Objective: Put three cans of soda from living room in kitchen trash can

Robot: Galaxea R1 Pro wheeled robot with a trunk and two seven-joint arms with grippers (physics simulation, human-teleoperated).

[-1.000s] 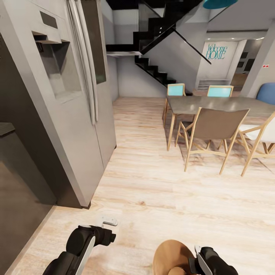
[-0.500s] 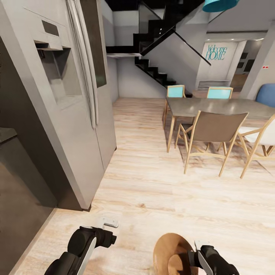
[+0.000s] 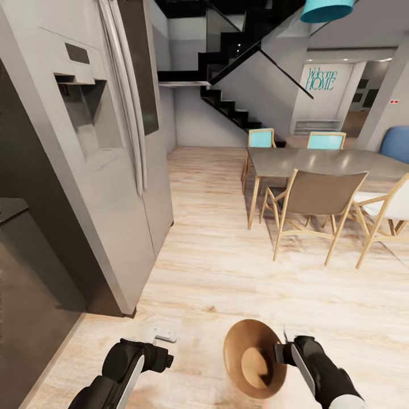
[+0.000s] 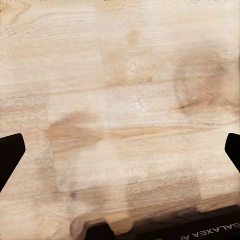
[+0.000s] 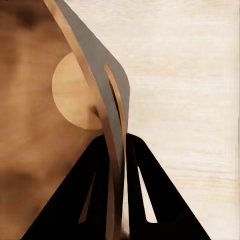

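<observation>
The copper-brown tash can (image 3: 234, 342) hangs low in the head view, tipped so that its mouth faces the camera and its bare bottom shows. My right gripper (image 3: 282, 353) is shut on its rim at the can's right side. In the right wrist view the fingers (image 5: 116, 145) pinch the thin wall (image 5: 30, 125) beside the handle slot. My left gripper (image 3: 162, 333) is open above the wood floor, with nothing between its fingertips (image 4: 11, 155). The cans of soda are out of view.
A tall grey fridge (image 3: 113, 170) and a dark counter (image 3: 23, 272) stand close on the left. A dining table (image 3: 318, 162) with wooden chairs (image 3: 318, 199) is ahead on the right. A black staircase (image 3: 227, 102) rises at the back, with open plank floor (image 3: 227, 272) between.
My right arm has lifted the tash can higher and further into the head view, showing more of its inside. The head view has shifted slightly. The left arm has barely moved.
</observation>
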